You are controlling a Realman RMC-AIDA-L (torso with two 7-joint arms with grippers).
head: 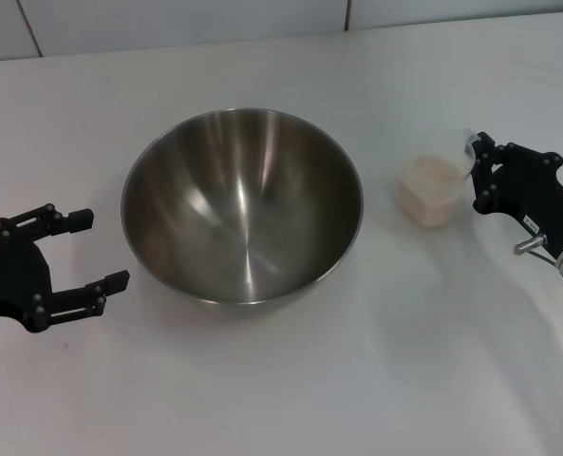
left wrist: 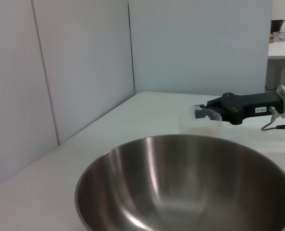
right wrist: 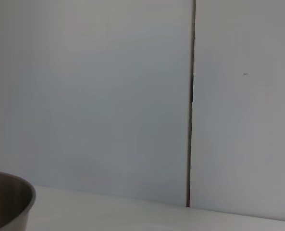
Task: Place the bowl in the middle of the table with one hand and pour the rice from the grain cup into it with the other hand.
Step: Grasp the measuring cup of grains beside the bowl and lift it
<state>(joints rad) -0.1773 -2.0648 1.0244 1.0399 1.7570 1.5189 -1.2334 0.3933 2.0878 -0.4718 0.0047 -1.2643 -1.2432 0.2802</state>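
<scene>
**Bowl centred, right tool at the cup**

We see the bowl (head: 242, 205) sitting upright in the middle of the frame on the white surface (head: 281, 399), inside bare and shiny. Left tool (head: 99, 253) sits at the lower left, just beside the bowl's rim but apart from it, fingers spread wide, holding nothing. The cup (head: 429, 188) stands right of centre, well clear of the bowl, with rice (head: 430, 174) in its lower part. Right tool (head: 472, 171) is at the right edge of the frame, its tips at the cup's rim; we cannot tell if it grips. In the left wrist view we see the bowl (left wrist: 190, 187) low in frame, the cup (left wrist: 200, 121) behind it, and the right tool (left wrist: 203, 111) at its rim.
</scene>
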